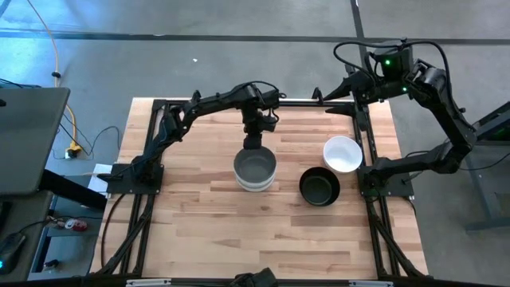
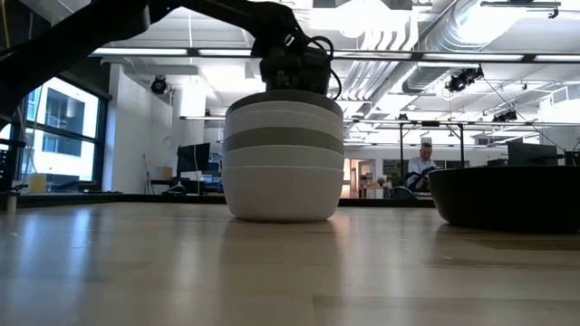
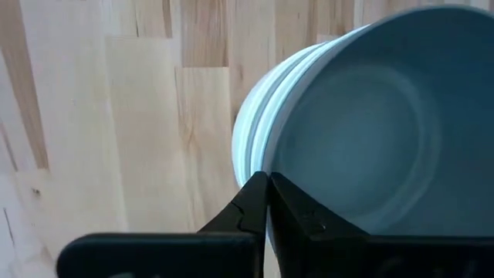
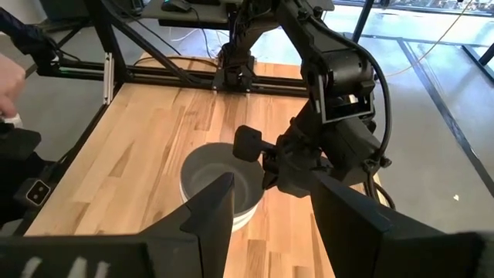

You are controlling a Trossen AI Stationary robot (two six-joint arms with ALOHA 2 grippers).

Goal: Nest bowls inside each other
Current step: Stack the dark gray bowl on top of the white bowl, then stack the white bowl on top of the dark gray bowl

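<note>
A stack of nested bowls (image 1: 255, 169) stands on the middle of the table; from the side (image 2: 284, 158) it shows white and grey bands, and the top bowl looks grey inside (image 3: 363, 131). My left gripper (image 1: 255, 143) is at the stack's far rim, shut on it. A black bowl (image 1: 319, 188) and a white bowl (image 1: 343, 154) rest on their bases to the stack's right. My right gripper (image 4: 270, 208) is open, raised near the table's far right corner (image 1: 323, 96), away from the bowls. My left gripper pinches the top bowl's rim (image 3: 270, 154) on the stack's far side, with one finger (image 3: 305, 220) inside the bowl and the other (image 3: 243, 212) outside. The fingers come from above, pointing down. The bowl sits upright, nested in the stack.
Black frame rails run along the table's far edge (image 1: 303, 102) and its sides. Bare wood lies left of the stack and toward the near edge (image 1: 239, 231). A laptop table (image 1: 32, 139) stands off to the left. A person (image 2: 421, 167) is far back in the room.
</note>
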